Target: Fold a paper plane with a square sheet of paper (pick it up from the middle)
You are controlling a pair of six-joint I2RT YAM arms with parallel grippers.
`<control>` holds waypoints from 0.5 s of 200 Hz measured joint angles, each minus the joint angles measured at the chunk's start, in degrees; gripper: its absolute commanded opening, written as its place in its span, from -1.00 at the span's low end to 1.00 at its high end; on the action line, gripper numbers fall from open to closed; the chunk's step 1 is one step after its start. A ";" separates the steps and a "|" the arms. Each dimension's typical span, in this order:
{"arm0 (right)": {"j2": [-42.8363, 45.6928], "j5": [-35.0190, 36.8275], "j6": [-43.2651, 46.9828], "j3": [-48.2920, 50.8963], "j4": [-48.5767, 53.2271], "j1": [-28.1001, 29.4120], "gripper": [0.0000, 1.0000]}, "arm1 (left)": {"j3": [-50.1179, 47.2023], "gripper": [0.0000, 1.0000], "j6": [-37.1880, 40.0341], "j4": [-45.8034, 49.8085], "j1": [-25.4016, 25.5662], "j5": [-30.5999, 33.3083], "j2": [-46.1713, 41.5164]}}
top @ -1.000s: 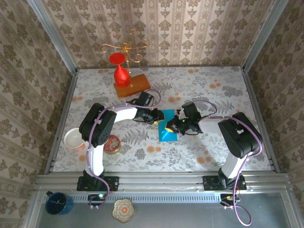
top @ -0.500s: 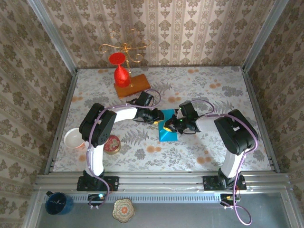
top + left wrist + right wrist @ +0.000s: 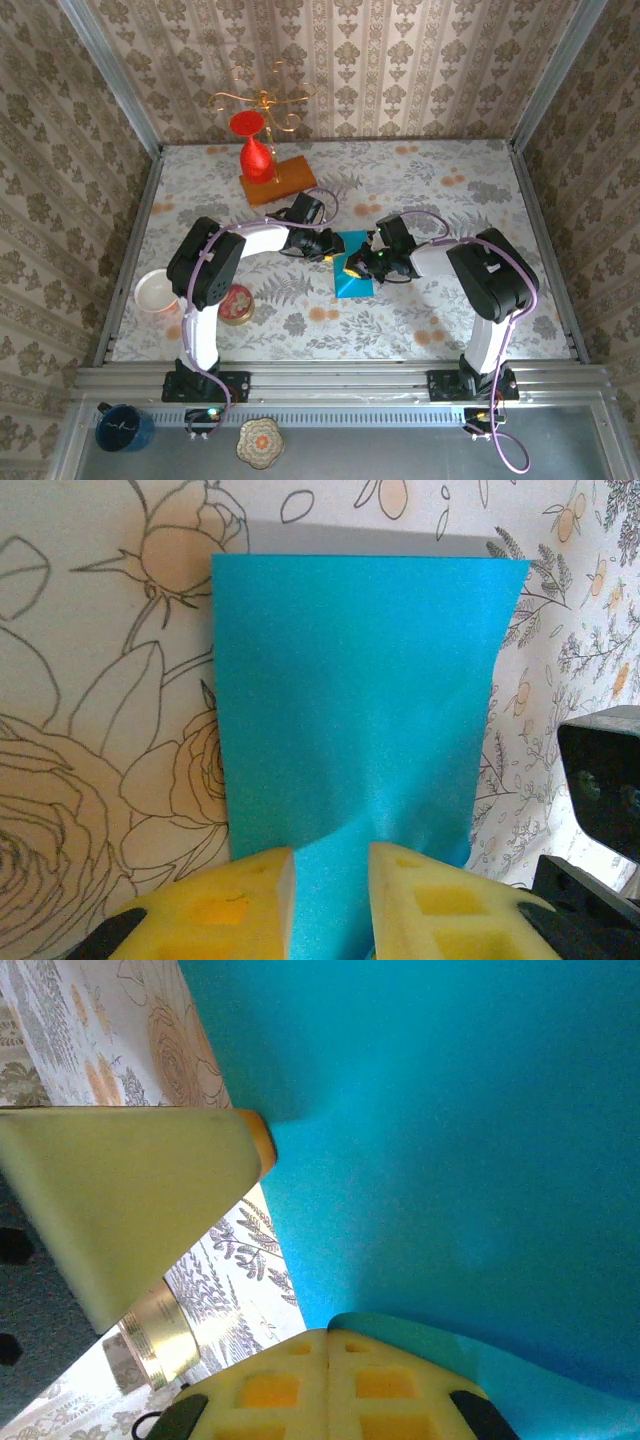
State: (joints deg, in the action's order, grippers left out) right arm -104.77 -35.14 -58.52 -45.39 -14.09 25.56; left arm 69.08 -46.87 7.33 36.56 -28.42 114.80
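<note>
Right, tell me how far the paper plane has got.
Done: the square sheet of paper seems folded to a rectangle, no nose flaps. In hand: right gripper pinches its edge; left gripper straddles it, jaws apart. Left: every pointed fold.

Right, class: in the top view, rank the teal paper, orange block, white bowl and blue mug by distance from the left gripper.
1. teal paper, at the left gripper.
2. orange block, behind it.
3. white bowl, far left.
4. blue mug, near-left corner.
</note>
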 measured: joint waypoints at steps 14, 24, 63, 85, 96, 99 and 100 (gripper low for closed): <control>-0.13 0.00 0.00 -0.04 -0.22 0.00 -1.00 | 0.00 -0.49 0.00 0.00 0.11 0.22 0.00; -0.26 0.00 0.00 -0.07 -0.44 0.00 -1.00 | 0.00 -0.51 0.00 0.02 0.15 0.37 0.02; -0.63 0.00 0.00 -0.20 -1.01 0.00 -1.00 | -0.04 -0.54 0.00 0.17 0.15 0.61 0.02; -0.96 0.00 -0.02 -0.55 -1.14 0.00 -1.00 | -0.04 -0.55 0.00 0.20 0.15 0.63 0.00; -1.11 0.00 -0.02 -0.63 -1.18 0.00 -1.00 | -0.04 -0.55 0.00 0.20 0.15 0.66 0.02; -1.14 0.00 -0.02 -0.63 -1.18 0.00 -1.00 | -0.04 -0.55 0.00 0.20 0.15 0.68 0.02; -1.14 0.02 -0.02 -0.63 -1.18 0.00 -1.00 | -0.04 -0.55 0.00 0.20 0.15 0.68 0.02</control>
State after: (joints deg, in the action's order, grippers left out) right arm -105.91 -35.11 -58.54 -46.02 -15.27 25.56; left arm 69.04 -46.87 7.53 36.71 -27.75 114.83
